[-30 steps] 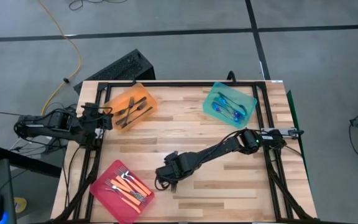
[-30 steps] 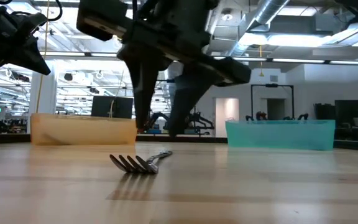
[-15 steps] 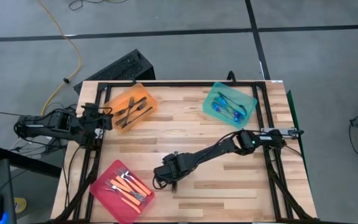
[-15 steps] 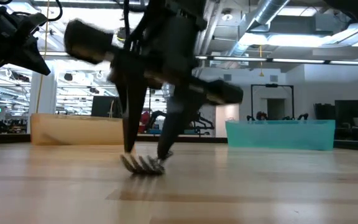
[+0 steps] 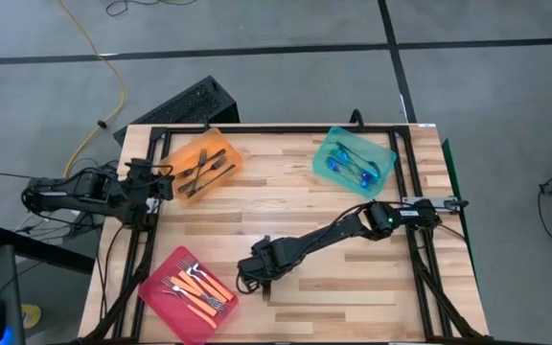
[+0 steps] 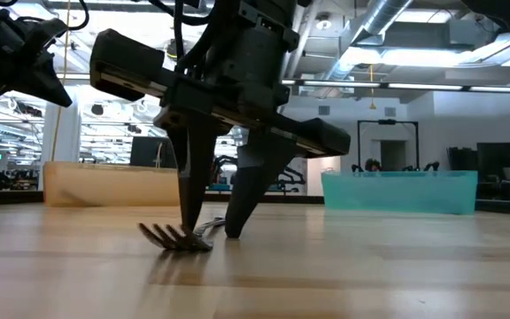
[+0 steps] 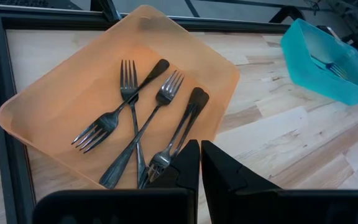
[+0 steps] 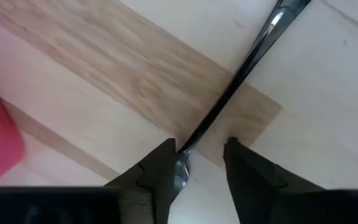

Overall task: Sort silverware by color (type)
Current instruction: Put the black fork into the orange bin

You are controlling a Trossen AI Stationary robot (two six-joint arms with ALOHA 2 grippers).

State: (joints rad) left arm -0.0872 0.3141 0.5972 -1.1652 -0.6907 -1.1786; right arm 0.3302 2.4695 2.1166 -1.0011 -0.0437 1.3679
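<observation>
Low view: right tool (image 6: 209,235) planted on the tabletop (image 6: 370,266), fingers spread astride a plain metal fork (image 6: 180,237), not yet pinching it; left tool (image 7: 200,180) clenched empty.

A wooden surface (image 5: 295,206) carried three translucent trays: an orange tray (image 5: 202,164) at ten o'clock, a teal tray (image 5: 354,160) at two o'clock, and a pink tray (image 5: 188,293) at seven o'clock. A yellow cable (image 5: 103,57) crossed the grey floor (image 5: 257,24) beyond, near a black box (image 5: 175,108).
</observation>
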